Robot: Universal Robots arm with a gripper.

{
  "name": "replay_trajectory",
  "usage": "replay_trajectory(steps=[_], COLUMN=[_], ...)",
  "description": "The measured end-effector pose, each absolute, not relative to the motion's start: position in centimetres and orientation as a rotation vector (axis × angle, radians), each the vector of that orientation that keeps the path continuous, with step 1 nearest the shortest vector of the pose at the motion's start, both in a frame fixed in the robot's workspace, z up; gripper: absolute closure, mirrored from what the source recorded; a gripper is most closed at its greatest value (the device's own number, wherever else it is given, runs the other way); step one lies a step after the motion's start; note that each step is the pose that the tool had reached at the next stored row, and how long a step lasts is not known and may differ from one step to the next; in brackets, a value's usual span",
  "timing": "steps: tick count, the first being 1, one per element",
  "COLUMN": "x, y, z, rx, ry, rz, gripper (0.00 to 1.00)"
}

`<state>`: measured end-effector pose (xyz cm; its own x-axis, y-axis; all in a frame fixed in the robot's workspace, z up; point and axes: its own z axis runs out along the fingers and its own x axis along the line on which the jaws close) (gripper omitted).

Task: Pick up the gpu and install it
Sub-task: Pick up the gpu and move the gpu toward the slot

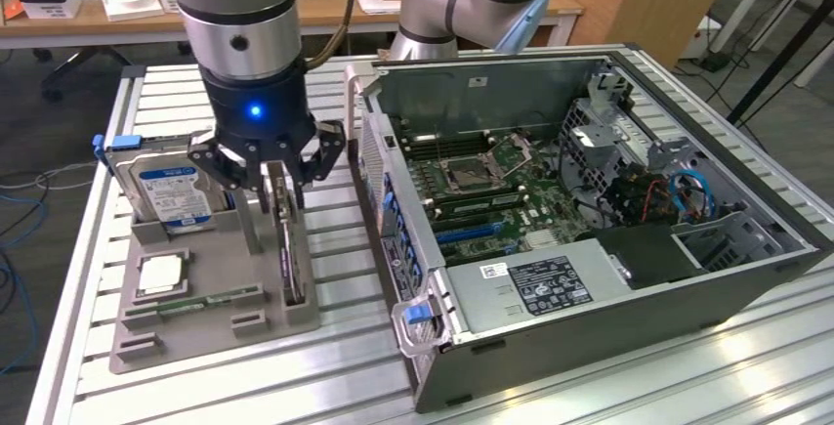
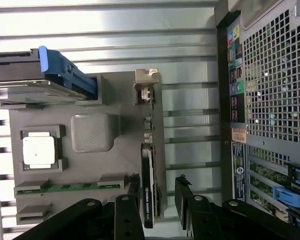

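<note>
— On the table (image 1: 261, 386), grey holder (image 1: 195, 332): what's in stock?
— Item: gpu (image 1: 289, 249), one, standing on edge in its slot, beside the hard drive (image 1: 170, 191). Not lifted.
— Item: hand (image 1: 280, 176)?
— Part open, a finger either side of the card's upper edge, gripping nothing (no contact that I can make out).
— And the computer case (image 1: 587, 210)?
— Lying open just beside the holder, insides exposed, no card fitted that I can see. Pickup not done; install entirely outstanding.

a lab: slotted aluminium bench (image 1: 651, 386), opened computer case (image 1: 587, 322), desks (image 1: 78, 29).
</note>
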<state>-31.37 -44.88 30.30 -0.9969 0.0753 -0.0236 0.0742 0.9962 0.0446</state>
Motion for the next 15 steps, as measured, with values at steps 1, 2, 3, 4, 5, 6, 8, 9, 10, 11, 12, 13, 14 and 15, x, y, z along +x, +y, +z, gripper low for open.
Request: replay_trajectory(steps=[1, 2, 3, 4, 5, 6, 8, 9, 10, 11, 12, 13, 14, 15], x=[-31.4, -31.4, -31.4, -31.4, -31.4, -31.4, -31.4, -31.4, -31.4, -31.5, -31.5, -31.5, -31.6, -31.6], y=[-44.9, -44.9, -45.0, -45.0, -45.0, -45.0, -45.1, -45.1, -45.1, -45.1, -45.1, -45.1, -45.1, -45.1], z=[30.2, 30.1, 30.1, 30.0, 29.9, 29.8, 29.6, 29.5, 29.4, 29.3, 29.3, 29.2, 29.1, 29.0], rx=[0.117, 0.117, 0.117, 0.117, 0.116, 0.117, 0.117, 0.117, 0.117, 0.116, 0.116, 0.116, 0.117, 0.116], ry=[3.113, 3.113, 3.113, 3.114, 3.114, 3.113, 3.113, 3.113, 3.113, 3.113, 3.113, 3.113, 3.113, 3.113], rz=[0.068, 0.068, 0.068, 0.068, 0.068, 0.068, 0.068, 0.068, 0.068, 0.068, 0.068, 0.068, 0.068, 0.068], gripper=[0.58, 0.58, 0.58, 0.58, 0.58, 0.58, 0.58, 0.58, 0.58, 0.58, 0.58, 0.58, 0.58, 0.58])
